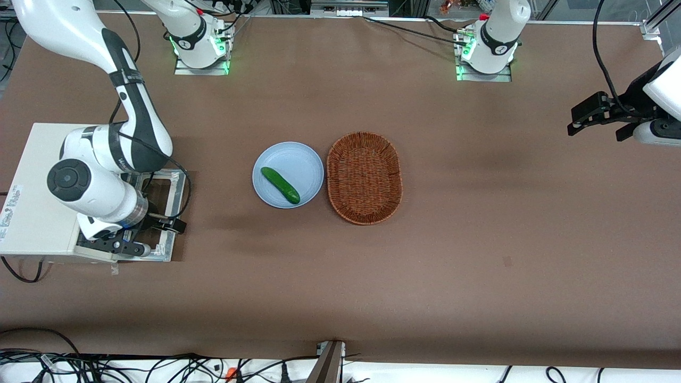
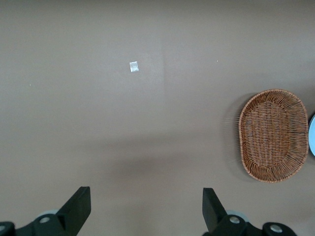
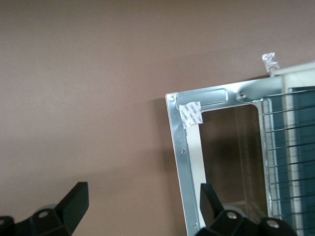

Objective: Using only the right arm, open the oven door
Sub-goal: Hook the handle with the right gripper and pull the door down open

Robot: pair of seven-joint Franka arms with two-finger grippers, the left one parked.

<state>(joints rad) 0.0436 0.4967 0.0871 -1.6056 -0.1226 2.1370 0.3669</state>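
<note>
The off-white toaster oven [image 1: 37,175] stands at the working arm's end of the table. Its oven door [image 1: 179,183] is swung down and lies flat on the table, bare-metal inner frame facing up. In the right wrist view the door's metal frame [image 3: 179,128] shows one corner with a patch of tape [image 3: 191,114], the glass window, and the oven's wire rack [image 3: 290,162]. My right arm's gripper [image 1: 159,222] hovers just above the door's outer edge. It [image 3: 142,196] is open and empty, one finger over the door frame and the other over the bare table.
A light blue plate [image 1: 306,159] with a green cucumber [image 1: 280,185] sits mid-table, beside a brown wicker basket [image 1: 364,178], which also shows in the left wrist view [image 2: 273,135]. Brown tabletop lies between the open door and the plate.
</note>
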